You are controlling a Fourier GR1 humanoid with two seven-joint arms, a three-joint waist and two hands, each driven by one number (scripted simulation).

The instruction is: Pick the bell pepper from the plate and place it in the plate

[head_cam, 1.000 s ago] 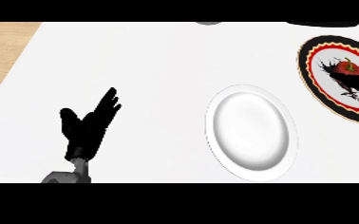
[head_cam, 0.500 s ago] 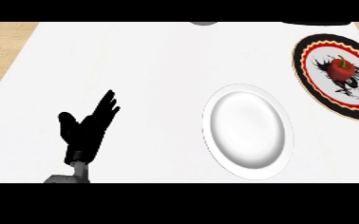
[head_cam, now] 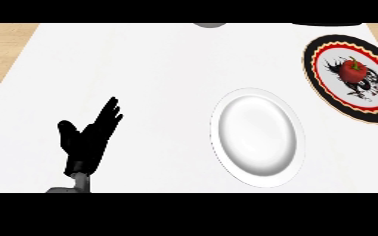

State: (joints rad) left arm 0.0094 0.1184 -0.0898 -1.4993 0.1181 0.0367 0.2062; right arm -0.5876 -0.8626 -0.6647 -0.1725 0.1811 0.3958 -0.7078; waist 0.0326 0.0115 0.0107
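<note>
at lower left, left hand [head_cam: 86, 147] resting, fingers [head_cam: 111, 115] straight, holding nothing, bell pepper [head_cam: 353, 70] on patterned plate [head_cam: 311, 72], white plate [head_cam: 258, 137] between

Bell pepper [head_cam: 354, 70] lies on the far plate [head_cam: 319, 82], frame's right edge. Near plate [head_cam: 257, 136] sits lower centre-right. Left hand [head_cam: 87, 142] is lower left.

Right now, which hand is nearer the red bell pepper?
Cannot tell: left hand rests open, far lower-left of the red bell pepper; right hand is out of view.
</note>
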